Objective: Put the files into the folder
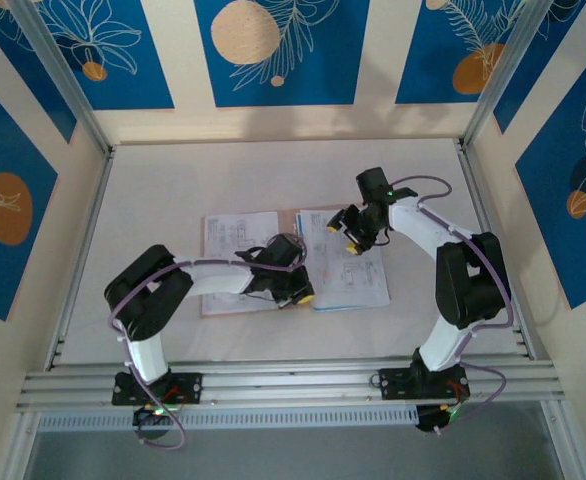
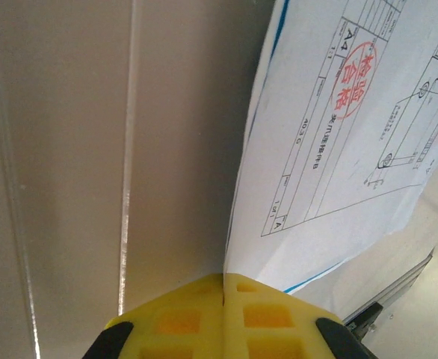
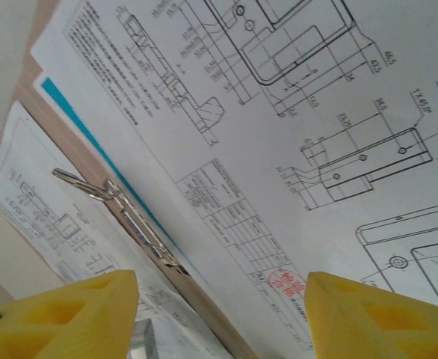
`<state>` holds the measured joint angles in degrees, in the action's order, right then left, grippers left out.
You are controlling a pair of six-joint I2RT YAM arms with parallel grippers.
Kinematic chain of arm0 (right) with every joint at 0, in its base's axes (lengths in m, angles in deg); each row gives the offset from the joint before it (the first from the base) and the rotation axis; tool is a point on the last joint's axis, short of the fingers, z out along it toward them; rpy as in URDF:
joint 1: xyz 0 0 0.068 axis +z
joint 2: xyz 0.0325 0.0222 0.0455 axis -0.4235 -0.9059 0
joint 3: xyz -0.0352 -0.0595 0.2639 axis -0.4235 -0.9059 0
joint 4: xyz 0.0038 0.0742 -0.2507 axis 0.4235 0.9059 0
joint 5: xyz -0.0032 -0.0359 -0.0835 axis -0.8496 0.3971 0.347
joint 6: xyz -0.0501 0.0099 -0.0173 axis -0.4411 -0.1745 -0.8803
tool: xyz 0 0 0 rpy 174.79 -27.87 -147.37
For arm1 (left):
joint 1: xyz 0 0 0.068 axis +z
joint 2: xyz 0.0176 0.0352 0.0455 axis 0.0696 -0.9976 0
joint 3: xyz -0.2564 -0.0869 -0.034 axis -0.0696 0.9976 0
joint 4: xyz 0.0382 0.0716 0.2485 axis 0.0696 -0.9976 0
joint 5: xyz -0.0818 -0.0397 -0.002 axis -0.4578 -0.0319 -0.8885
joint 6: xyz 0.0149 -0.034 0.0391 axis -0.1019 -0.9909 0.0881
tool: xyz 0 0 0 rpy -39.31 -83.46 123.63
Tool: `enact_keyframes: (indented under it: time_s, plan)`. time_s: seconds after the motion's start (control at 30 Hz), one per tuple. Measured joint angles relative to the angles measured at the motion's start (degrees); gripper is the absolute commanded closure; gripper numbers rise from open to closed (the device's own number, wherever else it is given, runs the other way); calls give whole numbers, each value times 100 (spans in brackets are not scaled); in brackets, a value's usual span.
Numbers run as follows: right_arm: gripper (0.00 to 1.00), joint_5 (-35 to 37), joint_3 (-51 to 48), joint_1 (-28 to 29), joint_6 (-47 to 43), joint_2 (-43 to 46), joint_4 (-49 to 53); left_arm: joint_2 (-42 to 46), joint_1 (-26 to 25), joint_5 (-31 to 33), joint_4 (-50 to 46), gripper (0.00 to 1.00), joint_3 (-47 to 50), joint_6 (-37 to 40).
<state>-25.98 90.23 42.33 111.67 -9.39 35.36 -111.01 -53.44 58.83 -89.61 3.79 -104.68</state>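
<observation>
The pinkish-tan folder (image 1: 235,303) lies open in the middle of the table. One white printed sheet (image 1: 238,238) rests on its left leaf. More files (image 1: 358,275) cover the right leaf: a white drawing sheet (image 3: 294,112) with a cyan sheet's edge (image 3: 77,120) showing under it. My left gripper (image 1: 295,288) is at the near end of the spine, its yellow fingers (image 2: 264,314) shut on the raised edge of the white sheet (image 2: 338,149). My right gripper (image 1: 357,236) hovers open over the top of the right sheet. The folder's tan spine (image 3: 208,322) and its metal clip (image 3: 122,206) lie below it.
The white table (image 1: 273,170) has bare room behind and beside the folder. Aluminium rails (image 1: 293,385) run along the near edge, and posts (image 1: 73,100) stand at the back corners. Blue-patterned walls close in the sides.
</observation>
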Motion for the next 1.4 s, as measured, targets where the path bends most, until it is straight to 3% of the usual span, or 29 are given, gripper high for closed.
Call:
enact_keyframes:
  time_s: [0.27,0.43,0.73,1.13,1.4]
  plan:
    - [47,-177,-232,-7,68,-245,-68,2,22,4,81,100,46,-48]
    - [48,-192,-245,-4,46,-686,-37,4,22,17,85,84,46,-101]
    - [48,-225,-380,0,-133,-774,-28,9,22,50,81,69,61,-103]
    - [48,-365,-411,42,-326,-772,-59,44,22,63,79,69,59,-98]
    - [48,-367,-389,116,-435,-780,-39,44,22,63,76,74,59,-83]
